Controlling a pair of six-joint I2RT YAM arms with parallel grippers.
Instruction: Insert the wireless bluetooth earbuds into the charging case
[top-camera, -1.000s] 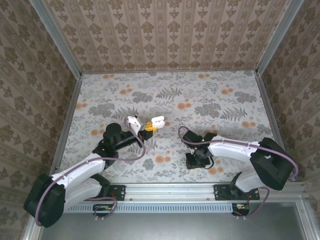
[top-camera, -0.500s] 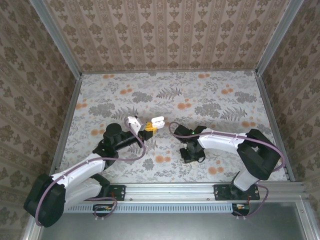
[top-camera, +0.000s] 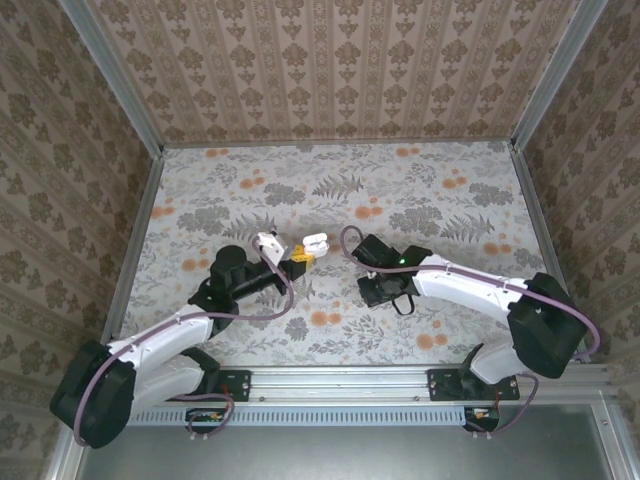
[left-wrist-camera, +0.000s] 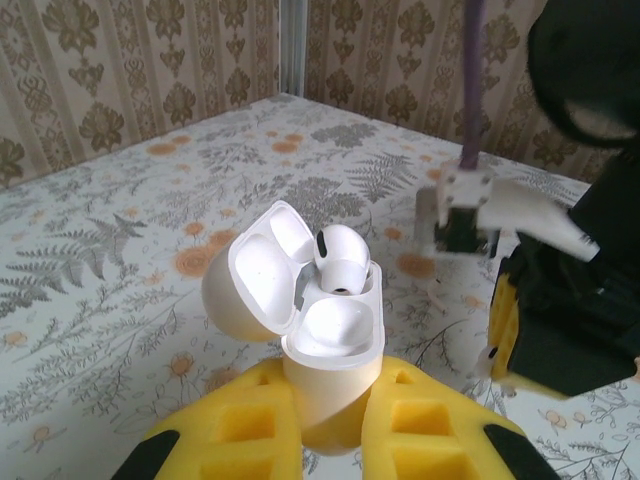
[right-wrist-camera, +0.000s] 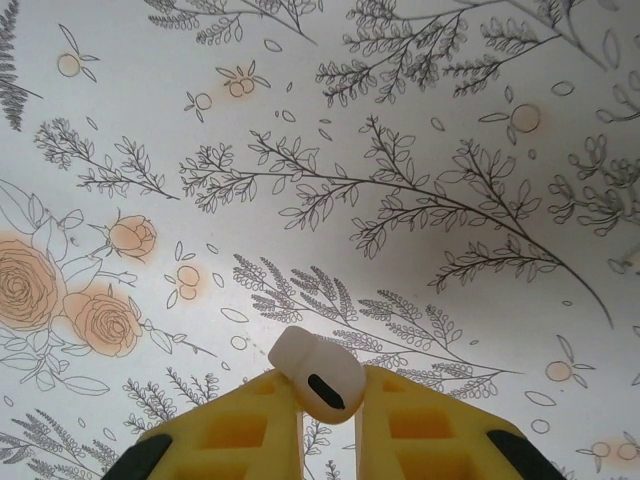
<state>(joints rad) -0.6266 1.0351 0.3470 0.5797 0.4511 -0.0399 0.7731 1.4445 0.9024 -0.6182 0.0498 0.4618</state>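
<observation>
Left claw (left-wrist-camera: 335, 405): mine, pressed in on the charging case (left-wrist-camera: 332, 345), with a yellow pad against each side of its lower half.
Case: held upright with the hinge end up, near the middle of the flowered table (left-wrist-camera: 120, 230).
Lid (left-wrist-camera: 258, 285): swung open and leaning back to the left (pale and glossy on the inside).
First earbud (left-wrist-camera: 338, 262): seated in the case's right-hand well, with its rounded head poking up and a dark spot showing.
Right claw (right-wrist-camera: 325, 405): also mine, pinching the second earbud (right-wrist-camera: 316, 375) right at the pad tips, pointing down at the table (right-wrist-camera: 420, 130).
Second earbud: white, lying slantwise between the pads, its dark oval mark facing my wrist camera.
From overhead: the left claw (top-camera: 298, 259) carries the case (top-camera: 316, 242) at its tip. The right claw (top-camera: 380, 290) hangs near it, to the right and towards my bases, not touching the case.
</observation>
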